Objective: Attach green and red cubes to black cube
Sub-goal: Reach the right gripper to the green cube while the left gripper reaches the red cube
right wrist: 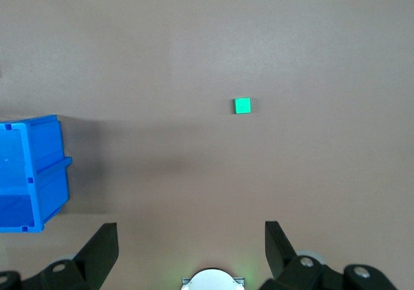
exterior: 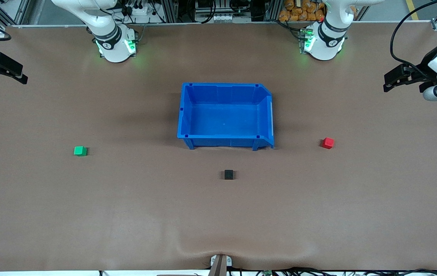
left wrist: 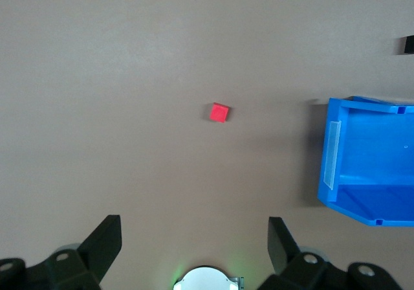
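- The black cube [exterior: 228, 174] sits flat on the brown table [exterior: 126, 211], just nearer the front camera than the blue bin [exterior: 264, 115], its faces roughly square to the table's edges; a cube has no long axis to speak of
- The green cube [exterior: 80, 151] lies well apart toward the right arm's end, also squared up
- The red cube [exterior: 328, 143] lies toward the left arm's end, turned slightly askew
- The left gripper [exterior: 388, 82] hangs high over its end of the table, fingers [left wrist: 103, 241] spread wide and empty, red cube below
- The right gripper [exterior: 20, 76] hangs likewise over its end, fingers [right wrist: 101, 245] released, above the green cube
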You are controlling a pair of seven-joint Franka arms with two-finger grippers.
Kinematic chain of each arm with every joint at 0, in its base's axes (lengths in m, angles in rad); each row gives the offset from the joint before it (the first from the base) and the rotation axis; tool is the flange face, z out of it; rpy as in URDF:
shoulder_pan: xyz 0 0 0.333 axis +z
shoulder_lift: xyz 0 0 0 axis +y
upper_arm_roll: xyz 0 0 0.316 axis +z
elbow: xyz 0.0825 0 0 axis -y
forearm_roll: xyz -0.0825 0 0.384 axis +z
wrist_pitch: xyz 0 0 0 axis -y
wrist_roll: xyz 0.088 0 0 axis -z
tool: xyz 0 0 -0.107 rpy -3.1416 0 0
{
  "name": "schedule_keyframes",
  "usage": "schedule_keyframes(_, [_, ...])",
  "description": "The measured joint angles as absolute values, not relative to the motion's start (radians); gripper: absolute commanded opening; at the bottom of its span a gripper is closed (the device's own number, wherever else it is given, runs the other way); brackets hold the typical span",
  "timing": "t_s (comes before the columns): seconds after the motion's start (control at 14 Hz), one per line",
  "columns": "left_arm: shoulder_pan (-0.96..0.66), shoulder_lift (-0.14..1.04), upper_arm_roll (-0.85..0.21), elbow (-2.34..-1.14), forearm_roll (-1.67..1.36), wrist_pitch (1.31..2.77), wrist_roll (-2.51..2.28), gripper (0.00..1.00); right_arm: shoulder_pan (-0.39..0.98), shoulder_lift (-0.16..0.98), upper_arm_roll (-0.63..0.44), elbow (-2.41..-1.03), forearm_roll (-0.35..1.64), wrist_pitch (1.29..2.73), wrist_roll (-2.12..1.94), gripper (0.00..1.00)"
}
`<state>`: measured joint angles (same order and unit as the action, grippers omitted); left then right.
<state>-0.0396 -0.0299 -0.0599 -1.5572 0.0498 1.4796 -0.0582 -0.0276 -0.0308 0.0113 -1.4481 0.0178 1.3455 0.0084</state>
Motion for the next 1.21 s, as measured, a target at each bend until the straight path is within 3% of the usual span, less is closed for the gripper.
schedule_keyframes(0.93, [-0.040,-0.012,-0.063,-1.562,0.050,1.477,-0.058,1.00,-0.029,-0.006,0.004,-1.448,0.015,1.360,0.009,1.00])
schedule_keyframes(1.21, [-0.042,0.008,-0.082,-1.617,0.050,1.476,-0.058,1.00,-0.029,0.029,0.004,-1.449,0.015,1.362,0.009,1.00])
